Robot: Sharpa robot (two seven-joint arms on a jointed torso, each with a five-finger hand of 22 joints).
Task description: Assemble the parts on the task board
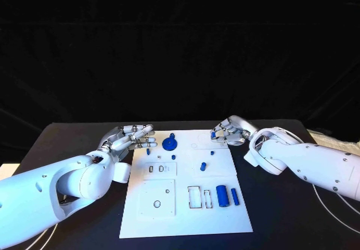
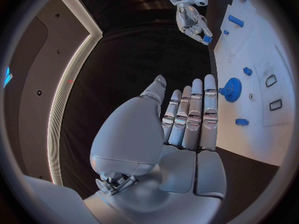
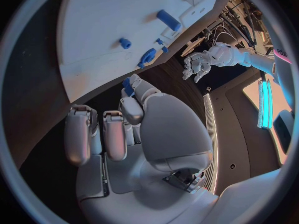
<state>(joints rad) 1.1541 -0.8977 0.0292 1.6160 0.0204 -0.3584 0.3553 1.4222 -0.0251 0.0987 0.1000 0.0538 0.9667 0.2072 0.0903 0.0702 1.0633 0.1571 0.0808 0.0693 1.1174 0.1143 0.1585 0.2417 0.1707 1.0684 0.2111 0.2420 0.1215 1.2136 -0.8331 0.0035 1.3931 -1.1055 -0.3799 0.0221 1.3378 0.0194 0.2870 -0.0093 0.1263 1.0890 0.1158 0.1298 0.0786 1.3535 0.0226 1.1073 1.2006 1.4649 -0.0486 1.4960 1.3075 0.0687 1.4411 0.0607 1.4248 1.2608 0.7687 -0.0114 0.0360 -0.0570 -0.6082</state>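
Observation:
The white task board (image 1: 188, 205) lies in the middle of the table. A blue gear (image 1: 169, 141) stands near its far edge, with a small peg (image 1: 174, 155) and an oblong part (image 1: 203, 166) closer in. A blue cylinder (image 1: 222, 195) and a thin bar (image 1: 234, 196) lie near the right edge. My left hand (image 1: 133, 137) hovers at the board's far left corner, fingers straight and holding nothing; the gear (image 2: 231, 89) sits just beyond its fingertips. My right hand (image 1: 229, 131) is over the far right corner and pinches a small blue part (image 3: 127, 86) between thumb and finger.
Rectangular and round cutouts (image 1: 198, 197) mark the board's near half. Another small blue piece (image 1: 149, 151) stands at the board's left edge by my left hand. Pale cables (image 1: 330, 139) lie at the table's right rim. Black table (image 1: 67, 140) surrounds the board.

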